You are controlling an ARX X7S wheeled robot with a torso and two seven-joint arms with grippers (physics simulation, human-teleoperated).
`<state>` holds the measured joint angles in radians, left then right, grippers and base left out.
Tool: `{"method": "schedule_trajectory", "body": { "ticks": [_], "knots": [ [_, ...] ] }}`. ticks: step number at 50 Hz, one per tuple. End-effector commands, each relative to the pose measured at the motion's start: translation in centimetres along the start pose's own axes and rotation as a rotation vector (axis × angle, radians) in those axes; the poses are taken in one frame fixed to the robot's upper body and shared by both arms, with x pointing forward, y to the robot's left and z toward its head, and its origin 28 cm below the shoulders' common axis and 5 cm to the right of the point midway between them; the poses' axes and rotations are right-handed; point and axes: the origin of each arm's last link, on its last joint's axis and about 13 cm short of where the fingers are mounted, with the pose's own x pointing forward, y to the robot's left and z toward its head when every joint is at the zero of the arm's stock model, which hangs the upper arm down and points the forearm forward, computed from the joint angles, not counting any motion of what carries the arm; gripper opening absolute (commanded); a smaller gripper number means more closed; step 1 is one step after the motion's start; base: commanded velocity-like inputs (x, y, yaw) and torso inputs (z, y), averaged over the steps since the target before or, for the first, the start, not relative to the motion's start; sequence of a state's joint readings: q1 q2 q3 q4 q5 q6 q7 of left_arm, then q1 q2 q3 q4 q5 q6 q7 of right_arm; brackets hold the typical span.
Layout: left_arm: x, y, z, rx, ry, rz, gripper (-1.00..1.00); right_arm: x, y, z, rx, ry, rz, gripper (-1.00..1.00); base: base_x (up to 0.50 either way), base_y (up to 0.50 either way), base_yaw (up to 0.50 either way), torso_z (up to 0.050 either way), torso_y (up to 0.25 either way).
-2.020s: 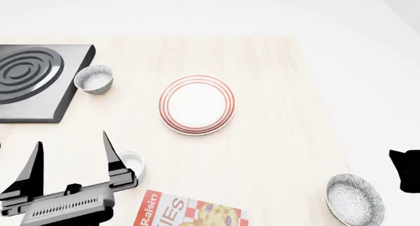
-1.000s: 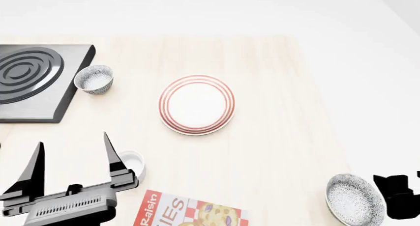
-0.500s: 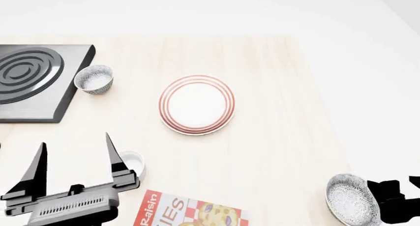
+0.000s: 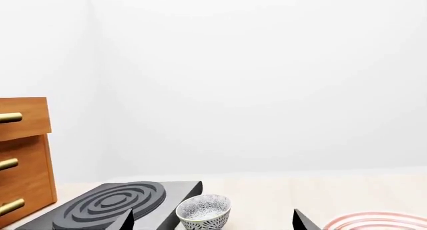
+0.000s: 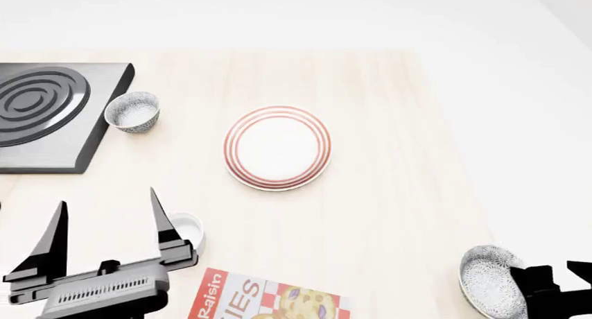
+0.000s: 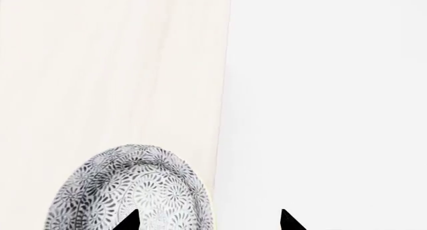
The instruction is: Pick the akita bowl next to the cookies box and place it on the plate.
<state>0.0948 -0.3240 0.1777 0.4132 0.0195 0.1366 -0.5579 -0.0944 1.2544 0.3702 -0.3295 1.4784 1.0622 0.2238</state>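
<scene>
Right now your akita bowl sits at the near right corner of the table, to the right of the cookies box, and nothing shows inside it. In the right wrist view the same bowl lies close to the table's edge, its patterned inside facing the camera. The plate rests bare in the middle of the table, well apart from the bowl. A second speckled bowl stands just beside the black stove at the far left, and it looks bare inside too. A small white cup sits near the left side, partly hidden by your left gripper.

Your right gripper is low at the near right, just beside the bowl's right rim; its two black fingertips stand apart, one of them over the bowl. Your left gripper hovers at the near left, fingers spread wide and holding nothing.

On the box you can read "Raisin" and part of a larger word.
</scene>
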Motion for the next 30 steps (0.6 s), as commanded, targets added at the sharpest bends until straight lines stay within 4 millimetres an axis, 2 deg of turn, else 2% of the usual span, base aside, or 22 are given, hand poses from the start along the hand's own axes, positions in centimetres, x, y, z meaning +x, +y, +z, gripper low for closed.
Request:
{"method": "schedule_trajectory", "body": {
  "ticks": [1, 30],
  "knots": [
    [0.0, 0.0, 0.0, 0.002, -0.015, 0.001, 1.00, 0.3, -0.1, -0.5, 0.008, -0.008, 0.012, 1.00, 0.00, 0.00, 0.00, 0.000, 0.000],
    [0.0, -0.1, 0.0, 0.005, -0.014, 0.000, 1.00, 1.8, -0.1, -1.4, 0.004, 0.021, 0.022, 1.00, 0.00, 0.00, 0.00, 0.000, 0.000]
  ]
}}
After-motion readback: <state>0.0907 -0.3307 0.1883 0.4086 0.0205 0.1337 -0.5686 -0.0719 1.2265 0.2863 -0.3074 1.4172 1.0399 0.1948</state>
